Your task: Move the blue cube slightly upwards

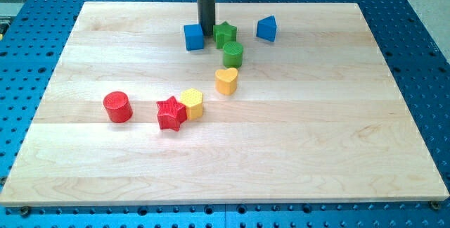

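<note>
The blue cube [193,36] sits near the view's top, left of centre on the wooden board [316,136]. My tip [207,32] is the lower end of a dark rod coming down from the view's top. It stands just right of the blue cube, in the narrow gap between it and the green star [226,33]. Whether it touches either block cannot be told.
A green cylinder [233,54] lies just below the green star. A second blue block [266,28] is at the top right. A yellow heart [226,81], a yellow hexagon [192,103], a red star [171,112] and a red cylinder [117,107] lie lower down.
</note>
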`<action>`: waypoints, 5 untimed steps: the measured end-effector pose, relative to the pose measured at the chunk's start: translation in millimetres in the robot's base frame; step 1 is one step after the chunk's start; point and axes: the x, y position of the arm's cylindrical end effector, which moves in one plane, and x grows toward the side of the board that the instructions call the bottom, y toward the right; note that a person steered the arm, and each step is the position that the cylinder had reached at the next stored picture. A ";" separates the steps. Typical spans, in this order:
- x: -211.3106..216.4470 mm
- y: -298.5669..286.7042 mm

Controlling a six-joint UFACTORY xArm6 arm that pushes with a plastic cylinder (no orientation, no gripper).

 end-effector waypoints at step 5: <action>58.9 -33.2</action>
